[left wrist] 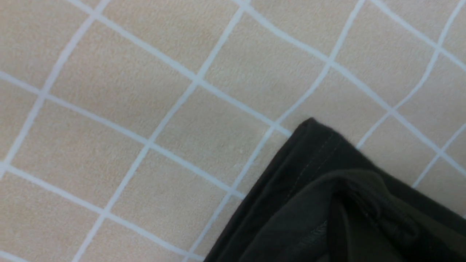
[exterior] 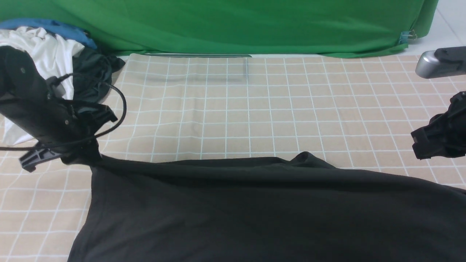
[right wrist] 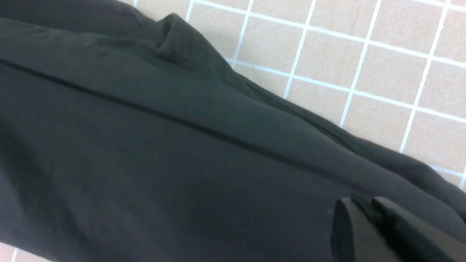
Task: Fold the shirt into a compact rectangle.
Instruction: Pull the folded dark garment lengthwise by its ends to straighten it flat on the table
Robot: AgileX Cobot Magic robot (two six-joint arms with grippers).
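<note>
Though tight on the shirt [exterior: 255, 211], left gripper [exterior: 82, 157] black on black.

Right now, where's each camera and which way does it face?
Front: between the arms, facing forward over the shirt and checked cloth to the green backdrop; left gripper and right gripper show.
Left wrist: on the left arm, facing down at a shirt corner on the cloth; its fingers show.
Right wrist: on the right arm, facing down across the shirt; its fingers show.
Shared: all three see the shirt on the cloth.
</note>
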